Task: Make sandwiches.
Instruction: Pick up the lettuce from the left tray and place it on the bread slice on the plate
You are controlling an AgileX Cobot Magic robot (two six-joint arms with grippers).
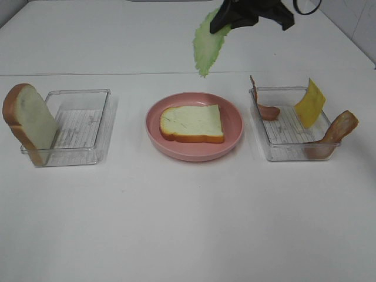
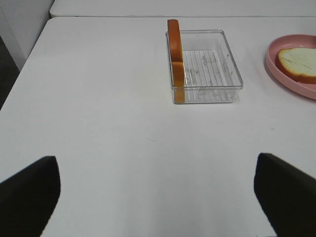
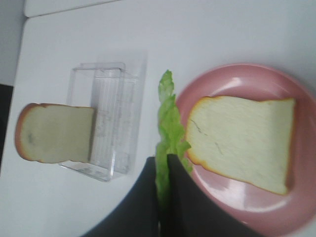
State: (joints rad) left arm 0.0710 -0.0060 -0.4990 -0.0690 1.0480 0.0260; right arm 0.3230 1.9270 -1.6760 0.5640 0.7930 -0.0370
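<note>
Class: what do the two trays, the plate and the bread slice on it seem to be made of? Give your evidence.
Left tray and right tray: clear rigid plastic, glossy, with see-through walls. Plate: probably plastic, smooth pink with soft highlights. Bread slice: perhaps foam or soft plastic, matte, its brown crust too even for real bread.

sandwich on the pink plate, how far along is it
Done: one bread slice lies flat on the pink plate. In hand: the right gripper is shut on a lettuce leaf dangling clear of the plate. Left to do: lay the lettuce, add the meat strips and cheese square from the right tray, top with the second bread slice leaning in the left tray. The left gripper is open, empty.
</note>
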